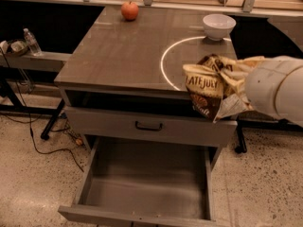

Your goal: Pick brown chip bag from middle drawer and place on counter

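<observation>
The brown chip bag (204, 86), crinkled, dark brown and cream with "LATE JULY" lettering, hangs in the air over the front right edge of the counter (118, 51). My gripper (233, 86) comes in from the right at the end of a white arm and is shut on the bag's right side, its fingers mostly hidden by the crumpled bag. The middle drawer (147, 188) is pulled out below, with a bare grey floor and nothing in it.
A red apple (129, 10) sits at the counter's back left and a white bowl (218, 25) at the back right, by a thin white arc (163, 65). A closed drawer front with a black handle (149, 126) sits above the open drawer. A water bottle (32, 41) stands on a shelf to the left.
</observation>
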Robot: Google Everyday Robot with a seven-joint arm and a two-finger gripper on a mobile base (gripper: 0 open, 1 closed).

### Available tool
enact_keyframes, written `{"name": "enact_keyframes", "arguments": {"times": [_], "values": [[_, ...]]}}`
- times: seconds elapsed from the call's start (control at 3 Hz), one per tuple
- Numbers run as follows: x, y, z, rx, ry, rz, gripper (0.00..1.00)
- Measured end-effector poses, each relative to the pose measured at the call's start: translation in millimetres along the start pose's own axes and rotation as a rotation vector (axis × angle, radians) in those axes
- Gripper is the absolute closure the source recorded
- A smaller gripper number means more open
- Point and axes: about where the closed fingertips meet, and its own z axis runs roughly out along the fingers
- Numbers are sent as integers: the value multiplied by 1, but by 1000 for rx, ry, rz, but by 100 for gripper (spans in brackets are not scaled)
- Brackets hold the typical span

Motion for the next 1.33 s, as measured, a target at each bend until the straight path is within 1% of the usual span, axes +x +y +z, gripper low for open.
{"name": "enact_keyframes", "arguments": {"times": [0.33,0.67,1.0,1.33], "values": [[-80,-40,-12,64,-112,-112,100],[-129,-45,-10,50,-179,-170,100],[-154,-16,22,-37,-224,-204,100],[-186,23,85,-155,-289,-243,100]]}}
